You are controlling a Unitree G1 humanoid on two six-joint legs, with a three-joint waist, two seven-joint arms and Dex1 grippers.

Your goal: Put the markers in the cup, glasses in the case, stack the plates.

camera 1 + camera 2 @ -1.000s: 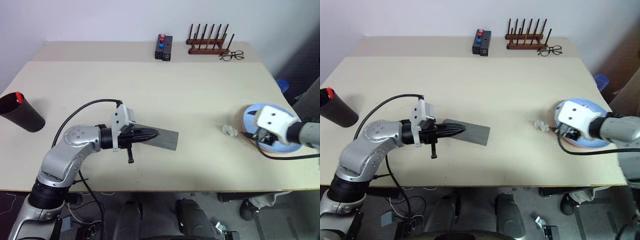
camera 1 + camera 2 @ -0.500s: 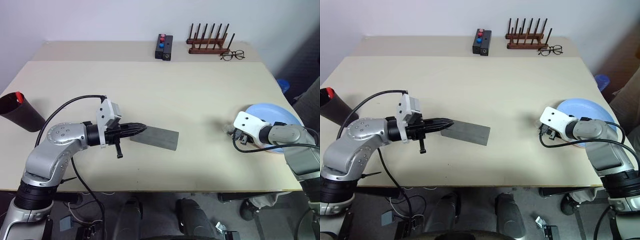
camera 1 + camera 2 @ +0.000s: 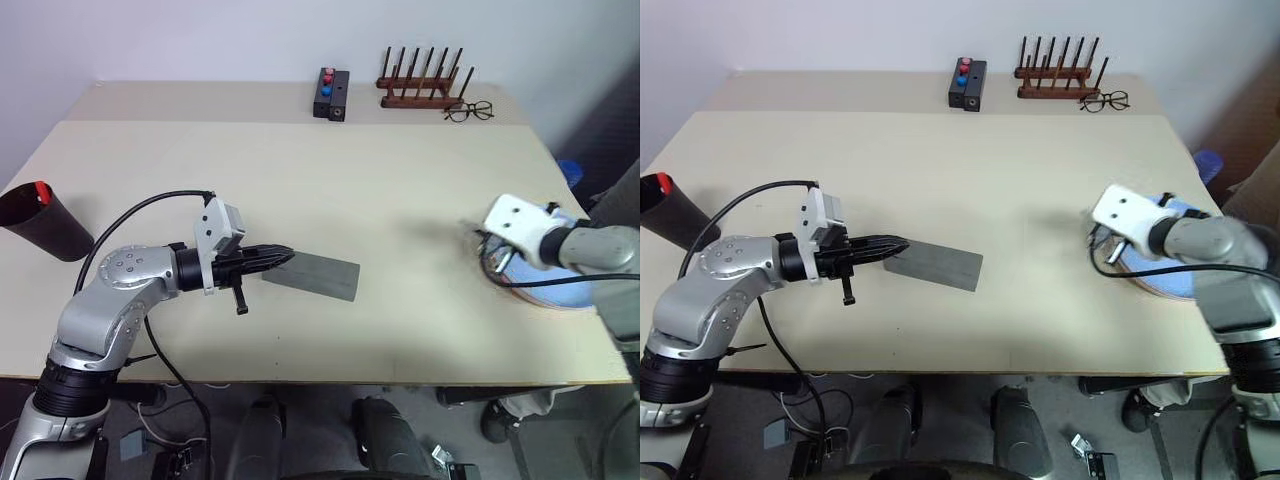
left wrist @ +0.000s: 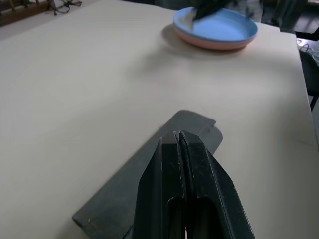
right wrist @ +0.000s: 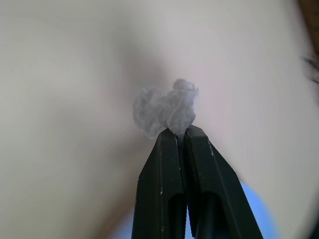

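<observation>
Cup (image 3: 48,227) stood at the table's (image 3: 300,170) left edge, a red-capped marker (image 3: 39,190) in it. Case (image 3: 315,275) lay closed; left gripper (image 4: 178,137) over it, fingers pressed together. Blue plate (image 4: 219,26) sat stacked on pink plate (image 4: 212,45). Right gripper (image 5: 178,132) pinched a crumpled wad (image 5: 164,112) above them.
</observation>
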